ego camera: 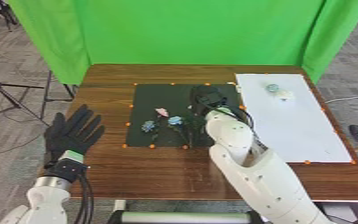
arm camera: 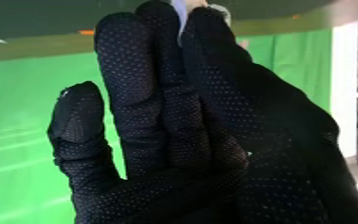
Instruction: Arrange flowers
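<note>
Flowers (ego camera: 175, 120): pickup judged underway. Right hand (ego camera: 209, 98) clamped on white item (arm camera: 184, 7); next, open over the dark mat. Left hand (ego camera: 67, 142) spread.

Soft light covers the head view, brightest on the white sheet (ego camera: 286, 125). In the right wrist view, the right hand (ego camera: 208, 96) is dark against the bright green curtain (arm camera: 20, 125) and a glaring white strip (arm camera: 342, 90).
</note>
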Motion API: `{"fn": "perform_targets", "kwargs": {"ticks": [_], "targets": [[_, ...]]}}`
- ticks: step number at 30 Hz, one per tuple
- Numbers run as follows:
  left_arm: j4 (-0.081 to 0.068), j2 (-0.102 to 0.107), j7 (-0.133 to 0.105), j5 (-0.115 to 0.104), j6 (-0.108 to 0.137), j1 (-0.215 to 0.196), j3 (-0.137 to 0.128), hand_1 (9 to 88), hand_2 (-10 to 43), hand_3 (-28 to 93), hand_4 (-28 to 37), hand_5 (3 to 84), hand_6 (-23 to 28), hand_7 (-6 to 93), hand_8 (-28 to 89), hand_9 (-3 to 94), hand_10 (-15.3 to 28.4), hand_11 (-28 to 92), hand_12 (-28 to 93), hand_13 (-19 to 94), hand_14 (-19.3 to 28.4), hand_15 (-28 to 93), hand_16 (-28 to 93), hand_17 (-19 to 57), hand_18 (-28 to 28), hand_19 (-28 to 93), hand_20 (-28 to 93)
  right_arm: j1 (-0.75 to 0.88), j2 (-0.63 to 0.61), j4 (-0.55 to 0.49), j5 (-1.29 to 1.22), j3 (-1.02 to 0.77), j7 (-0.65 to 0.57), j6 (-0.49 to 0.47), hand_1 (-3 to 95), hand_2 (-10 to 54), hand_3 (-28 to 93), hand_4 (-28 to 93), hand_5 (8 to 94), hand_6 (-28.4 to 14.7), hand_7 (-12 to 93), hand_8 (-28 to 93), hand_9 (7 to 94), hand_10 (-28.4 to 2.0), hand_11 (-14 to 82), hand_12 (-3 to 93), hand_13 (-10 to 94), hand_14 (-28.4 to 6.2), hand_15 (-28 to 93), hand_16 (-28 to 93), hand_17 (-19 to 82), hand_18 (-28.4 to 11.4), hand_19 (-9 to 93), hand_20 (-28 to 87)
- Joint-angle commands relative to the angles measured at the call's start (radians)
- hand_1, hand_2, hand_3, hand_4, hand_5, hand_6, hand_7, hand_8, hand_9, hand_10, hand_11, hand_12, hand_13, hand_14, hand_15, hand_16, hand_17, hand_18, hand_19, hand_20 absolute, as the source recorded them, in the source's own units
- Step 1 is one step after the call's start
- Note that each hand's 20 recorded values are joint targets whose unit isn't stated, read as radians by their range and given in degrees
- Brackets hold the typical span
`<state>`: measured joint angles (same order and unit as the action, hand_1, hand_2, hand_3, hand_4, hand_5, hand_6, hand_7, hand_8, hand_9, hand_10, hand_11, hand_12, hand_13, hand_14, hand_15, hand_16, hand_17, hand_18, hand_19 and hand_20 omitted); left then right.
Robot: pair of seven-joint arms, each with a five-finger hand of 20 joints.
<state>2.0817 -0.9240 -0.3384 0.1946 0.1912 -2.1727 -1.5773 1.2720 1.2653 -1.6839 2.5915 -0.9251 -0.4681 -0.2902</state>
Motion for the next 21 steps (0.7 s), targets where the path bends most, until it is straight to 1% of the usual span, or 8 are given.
{"fn": "perform_targets", "kwargs": {"ticks": [1,2,4,9,10,13,15,21], "targets": [[0.001,-0.003,0.010,0.000,-0.003,-0.011,-0.010,22.8,9.4,72,-28.3,37.3,7.0,14.5,-8,30.4,11.4,16,11,21,13.3,30,-5,-6.8,13.6,32,11,0.014,0.000,-0.028,0.004,-0.003,0.010,-0.060,60.5,-9.5,70,-28,66.8,-1.5,26,-2,77.6,-8.9,7.4,36.5,68,-5.3,41,40,32,-23.1,82,43],[-0.001,-0.003,0.009,0.001,-0.009,-0.009,-0.009,22.8,9.4,72,-28.3,37.4,7.1,14.6,-8,30.6,11.4,16,11,21,13.3,30,-5,-6.8,13.6,32,11,0.014,-0.002,-0.036,0.001,-0.004,0.007,-0.070,60.6,-9.5,70,-28,66.6,-1.5,26,-2,77.5,-9.0,7.4,36.4,68,-5.2,41,40,32,-23.2,82,43],[0.001,-0.003,0.008,-0.002,-0.005,-0.014,-0.011,22.7,9.5,72,-28.3,37.6,7.1,14.7,-9,30.6,11.5,16,12,21,13.3,30,-5,-6.9,13.6,32,11,0.020,-0.001,-0.047,-0.008,-0.010,0.014,-0.089,59.9,-9.5,70,-28,65.9,-1.4,25,-3,76.2,-9.3,8.3,35.0,67,-5.3,41,39,32,-23.2,82,43],[-0.002,-0.008,0.012,-0.003,-0.003,-0.014,-0.012,22.8,9.6,72,-28.3,37.6,7.1,14.9,-9,30.7,11.5,17,11,21,13.3,30,-5,-6.9,13.7,32,12,0.029,0.000,-0.064,-0.033,-0.011,-0.014,-0.094,55.1,-9.5,71,-28,64.2,-1.4,23,-13,71.7,-11.4,16.3,26.1,67,-6.4,43,37,32,-23.7,82,43],[-0.001,-0.009,0.013,-0.002,-0.002,-0.013,-0.012,22.7,9.6,72,-28.3,37.6,7.1,14.9,-9,30.7,11.5,17,11,21,13.4,30,-5,-6.9,13.7,32,12,0.029,-0.001,-0.069,-0.026,-0.012,-0.011,-0.106,54.4,-9.5,71,-28,64.0,-1.4,22,-14,71.6,-11.6,16.7,25.7,67,-6.5,44,37,32,-23.7,82,43],[0.001,-0.006,0.005,-0.016,0.000,-0.017,-0.012,22.6,9.6,72,-28.3,37.6,7.1,15.0,-9,30.7,11.5,17,11,21,13.3,30,-5,-6.9,13.7,32,12,0.033,0.002,-0.083,-0.047,-0.016,-0.021,-0.126,52.0,-9.5,73,-28,63.5,-1.8,22,-14,70.5,-12.7,19.4,21.4,67,-7.2,46,35,32,-23.9,83,43],[0.001,-0.004,0.005,-0.017,0.005,-0.016,-0.010,22.7,9.6,72,-28.3,37.6,7.1,15.0,-9,30.7,11.5,17,11,21,13.3,30,-5,-6.9,13.7,32,11,0.036,0.003,-0.091,-0.066,-0.020,-0.021,-0.132,49.6,-9.5,74,-28,63.1,-2.1,21,-13,69.7,-13.2,19.7,20.0,67,-8.2,46,34,32,-24.1,83,43],[0.001,-0.007,0.011,-0.018,0.000,-0.011,-0.006,22.6,9.7,72,-28.3,37.6,7.1,15.0,-9,30.7,11.6,17,12,21,13.4,30,-5,-6.8,13.6,33,11,0.037,0.004,-0.096,-0.070,-0.017,-0.021,-0.154,45.6,-9.5,77,-28,62.4,-2.7,20,-13,69.5,-13.6,19.7,19.2,67,-10.1,49,29,32,-24.3,83,43]]}}
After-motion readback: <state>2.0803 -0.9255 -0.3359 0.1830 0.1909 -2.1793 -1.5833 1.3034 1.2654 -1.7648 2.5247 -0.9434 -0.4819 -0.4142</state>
